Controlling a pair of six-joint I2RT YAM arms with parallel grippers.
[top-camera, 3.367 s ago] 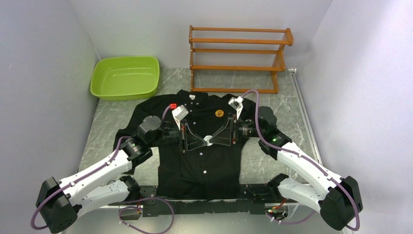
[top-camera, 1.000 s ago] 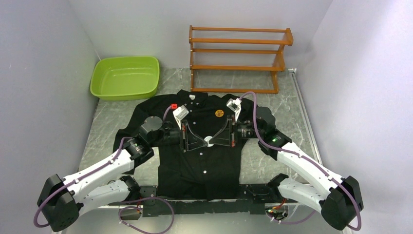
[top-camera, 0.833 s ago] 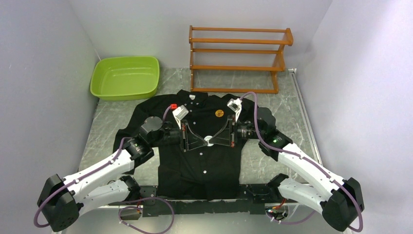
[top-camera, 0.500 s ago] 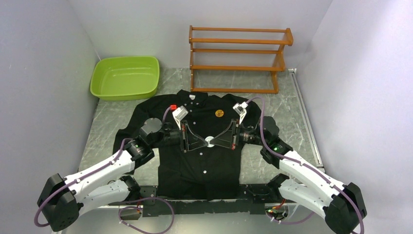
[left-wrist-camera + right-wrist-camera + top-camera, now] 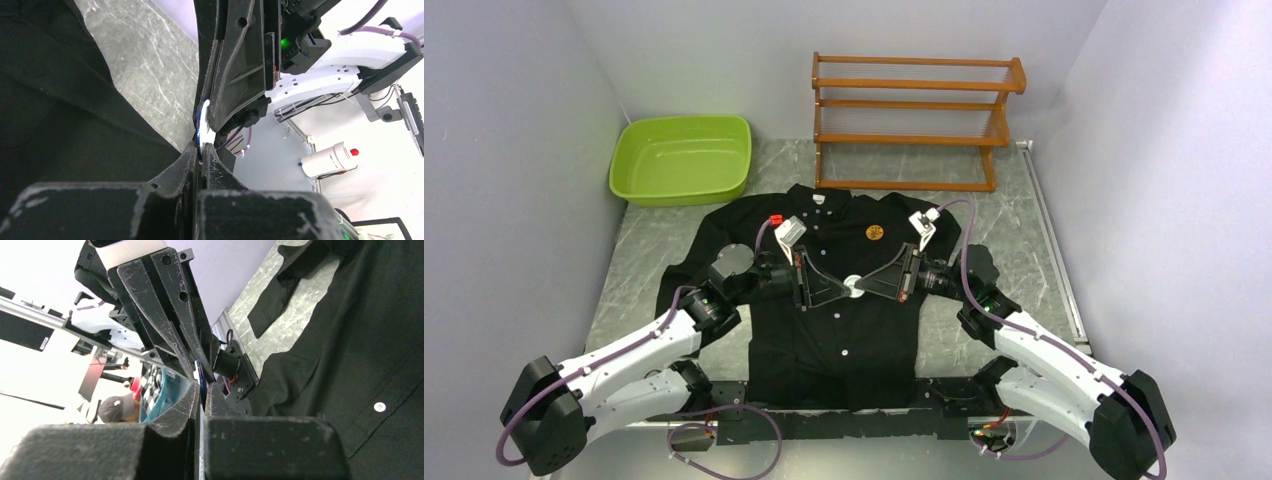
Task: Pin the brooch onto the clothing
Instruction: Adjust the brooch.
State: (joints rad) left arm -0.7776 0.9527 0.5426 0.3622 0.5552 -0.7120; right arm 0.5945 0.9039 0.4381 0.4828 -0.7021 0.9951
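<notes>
The clothing, a black shirt (image 5: pixel 824 335), lies flat and buttoned on the table. The brooch (image 5: pixel 875 232), a small orange badge, sits on the shirt's chest below the collar. Above the shirt's middle, my left gripper (image 5: pixel 846 288) and right gripper (image 5: pixel 859 286) meet tip to tip. Both are shut on one thin round disc (image 5: pixel 852 286), white with a blue edge. The left wrist view shows that disc (image 5: pixel 202 131) edge-on, just past my left gripper (image 5: pixel 201 149). In the right wrist view the disc (image 5: pixel 200 374) stands between the tips of my right gripper (image 5: pixel 201 388), with the shirt (image 5: pixel 360 340) on the right.
A green plastic basin (image 5: pixel 682 158) stands at the back left. A wooden rack (image 5: pixel 914 120) with two shelves stands at the back, just behind the shirt's collar. Bare marble table (image 5: pixel 639 260) shows on both sides of the shirt.
My right gripper has shut on the disc that my left gripper holds. The right wrist has swung a little to the right. The left arm has barely moved.
</notes>
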